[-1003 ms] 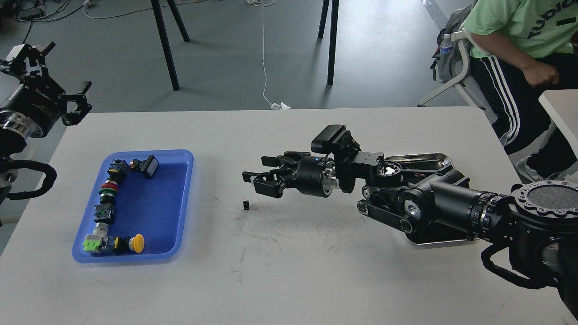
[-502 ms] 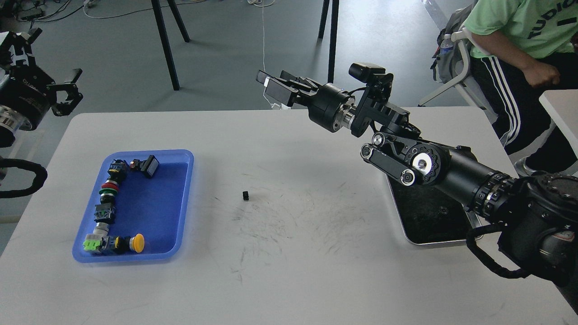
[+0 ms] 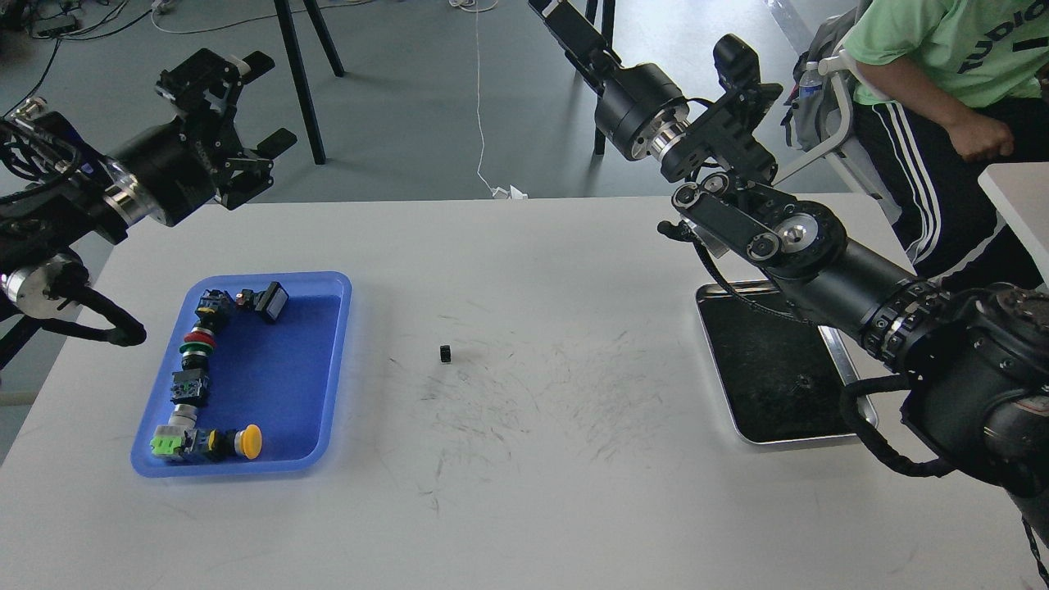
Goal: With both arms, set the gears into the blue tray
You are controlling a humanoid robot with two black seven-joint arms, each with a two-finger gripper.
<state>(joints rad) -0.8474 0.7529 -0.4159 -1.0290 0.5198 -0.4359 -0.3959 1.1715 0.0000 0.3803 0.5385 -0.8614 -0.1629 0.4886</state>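
Since the earlier frames our right gripper [image 3: 551,10] has lifted high off the table, jaws cut off by the frame edge, state unclear. Our left gripper [image 3: 246,106] swung inward, jaws spread, empty. One gear [image 3: 445,353] lies on the table [image 3: 524,508], between blue tray [image 3: 332,360] and metal tray [image 3: 721,410]. No readable labels.

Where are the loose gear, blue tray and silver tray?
gear [image 3: 445,353], head view, its black body on the table.
blue tray [image 3: 338,360], head view, right rim.
silver tray [image 3: 715,360], head view, left metal rim.
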